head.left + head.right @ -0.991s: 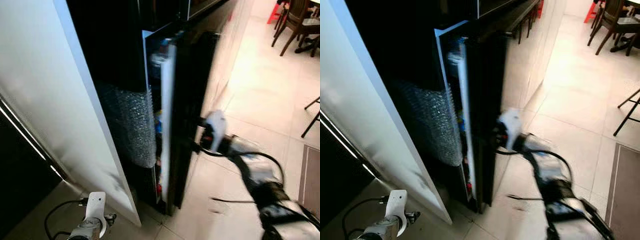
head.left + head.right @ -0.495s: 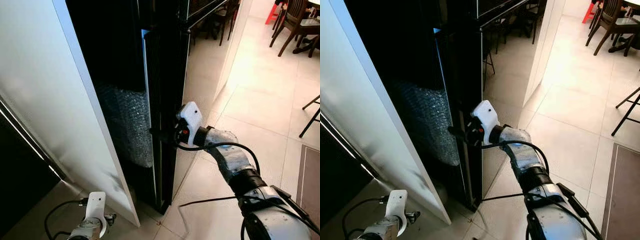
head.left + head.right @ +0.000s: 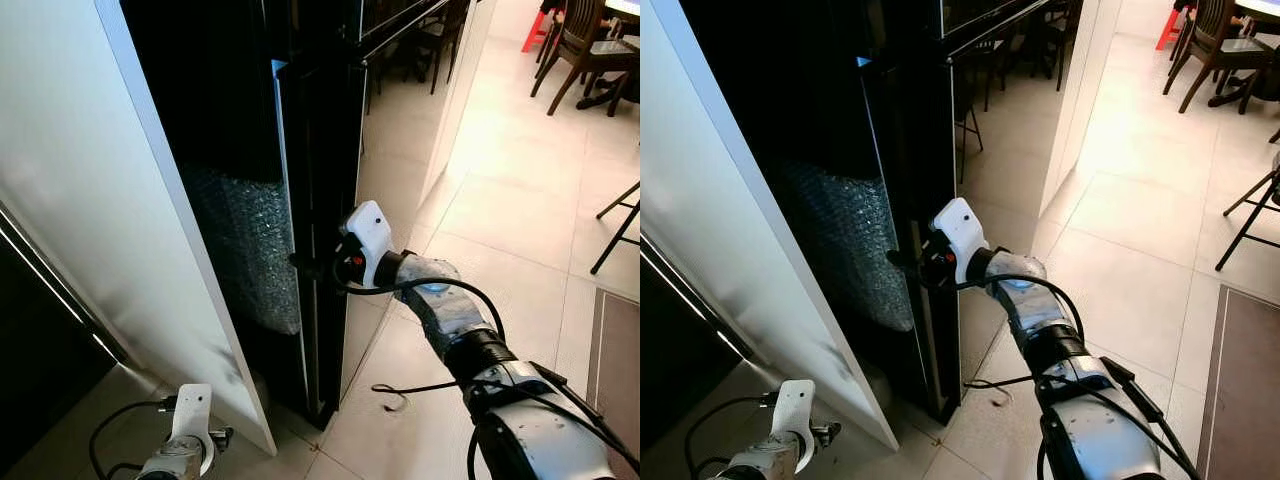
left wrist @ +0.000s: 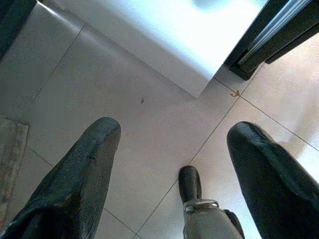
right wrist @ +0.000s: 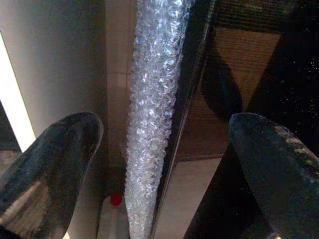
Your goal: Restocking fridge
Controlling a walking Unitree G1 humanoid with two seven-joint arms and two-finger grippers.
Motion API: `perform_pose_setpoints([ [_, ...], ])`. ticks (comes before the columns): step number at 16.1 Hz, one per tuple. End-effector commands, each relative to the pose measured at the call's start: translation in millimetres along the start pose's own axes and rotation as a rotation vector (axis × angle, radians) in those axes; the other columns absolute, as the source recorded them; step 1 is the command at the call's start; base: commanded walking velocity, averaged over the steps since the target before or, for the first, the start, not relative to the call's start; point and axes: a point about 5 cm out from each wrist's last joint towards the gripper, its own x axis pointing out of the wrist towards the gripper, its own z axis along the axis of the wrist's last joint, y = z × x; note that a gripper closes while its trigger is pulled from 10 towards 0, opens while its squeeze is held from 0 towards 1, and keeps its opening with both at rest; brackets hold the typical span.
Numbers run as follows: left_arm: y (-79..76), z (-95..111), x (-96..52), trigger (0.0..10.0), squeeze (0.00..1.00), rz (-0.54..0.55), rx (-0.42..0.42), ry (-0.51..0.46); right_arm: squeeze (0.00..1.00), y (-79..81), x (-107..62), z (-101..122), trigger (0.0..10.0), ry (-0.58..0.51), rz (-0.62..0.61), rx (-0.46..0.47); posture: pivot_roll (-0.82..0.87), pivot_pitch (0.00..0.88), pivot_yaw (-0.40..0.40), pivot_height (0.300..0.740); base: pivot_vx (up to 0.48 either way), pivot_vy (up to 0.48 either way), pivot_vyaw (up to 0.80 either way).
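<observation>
Black glossy fridge door point(image 3: 320, 180) stands edge-on between the right gripper's point(image 3: 305, 265) wide-spread fingers, unclamped; left gripper point(image 4: 169, 164) hangs spread, empty, above floor tiles point(image 4: 99, 94).

Left gripper point(image 4: 169, 149) fingers spread over pale tiled floor point(image 4: 99, 124); white panel base point(image 4: 164, 55), dark fridge door point(image 4: 279, 30) corner beyond.

1. Head stereo pair: looks forward and down from above at the fridge door point(image 3: 320, 200) edge and tiled floor point(image 3: 500, 200); both eyes share this.
2. Left wrist cam: faces straight down, near the floor, between its fingers point(image 4: 79, 174).
3. Right wrist cam: close up on the door edge and bubble wrap point(image 5: 154, 99), shared with the head views.
</observation>
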Motion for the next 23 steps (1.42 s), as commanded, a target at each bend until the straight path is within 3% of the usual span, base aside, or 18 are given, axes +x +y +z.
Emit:
perform_pose_setpoints([
  [1,-0.4,-1,0.0,10.0,0.00,0.006,0.003,0.006,0.00,6.0,9.2,6,10.0,0.007,0.034,-0.027,-0.04,0.000,-0.007,0.740,0.000,0.000,0.00],
  [8,-1.1,-1,0.0,10.0,0.00,0.006,-0.001,0.007,0.00,15.4,18.1,-1,10.0,0.037,0.052,-0.013,-0.03,0.000,-0.014,0.740,0.000,0.000,0.00],
  [13,-2.1,-1,0.0,10.0,0.00,0.002,-0.002,0.008,0.00,6.4,0.2,-16,10.0,0.071,0.023,-0.031,-0.04,0.000,-0.016,0.740,0.000,0.000,0.00],
  [16,-2.5,-2,0.0,10.0,0.00,0.000,-0.002,0.007,0.00,-6.9,-34.1,-33,10.0,0.100,0.008,-0.042,-0.05,0.000,-0.016,0.740,0.000,0.000,0.00],
  [20,-2.4,-2,-0.1,10.0,0.00,-0.002,0.003,0.007,0.00,-10.2,-65.3,-47,10.0,0.125,0.025,-0.031,-0.06,0.000,-0.014,0.740,0.000,0.000,0.00],
  [21,-2.2,-2,-0.1,10.0,0.00,-0.004,0.008,0.008,0.00,-11.6,-92.1,-55,10.0,0.127,0.055,0.011,-0.07,0.000,-0.012,0.740,0.000,0.000,0.00],
  [23,-1.9,-2,-0.1,10.0,0.00,-0.006,0.012,0.009,0.00,-26.2,-136.1,-73,10.0,0.148,-0.036,0.102,-0.07,0.000,-0.011,0.740,0.000,0.000,0.00],
])
